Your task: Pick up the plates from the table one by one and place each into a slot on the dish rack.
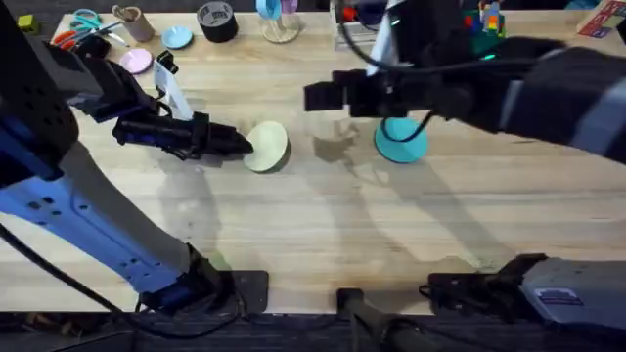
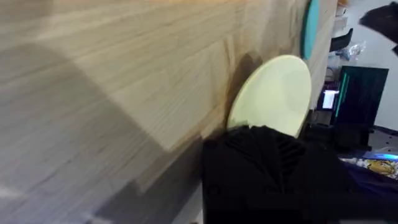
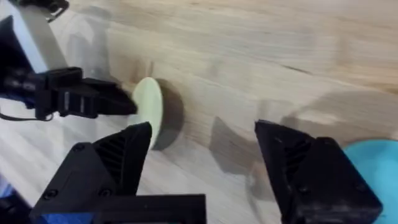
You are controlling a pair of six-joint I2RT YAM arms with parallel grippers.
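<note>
Overhead view, left to right: the left pincer (image 1: 240, 144) is pressed onto the rim of the cream plate (image 1: 268, 146), which stands tilted up on edge near the middle of the tabletop (image 1: 323, 235). The left wrist view confirms this: the black fingers cover the near rim of the plate (image 2: 277, 93), and the plate's far edge rests on or just above the wood; contact cannot be told for certain. The right wrist view shows the same plate (image 3: 149, 107) edge-on, pinched by the left pincer (image 3: 127, 104).

Further right, the right pincer (image 1: 318, 96) hangs above the tabletop between the two plates. Its fingers are spread wide and carry nothing, as the right wrist view (image 3: 205, 155) makes clear. The teal plate (image 1: 401, 140) lies flat on the tabletop, just beside the right arm and untouched; its edge appears in the right wrist view (image 3: 376, 162).

Task status, judged from these views: neither plate is in a slot. The cream plate is gripped and partly raised, so the first pick is under way. Remaining: carry and slot the cream plate, then pick and slot the teal plate.
</note>
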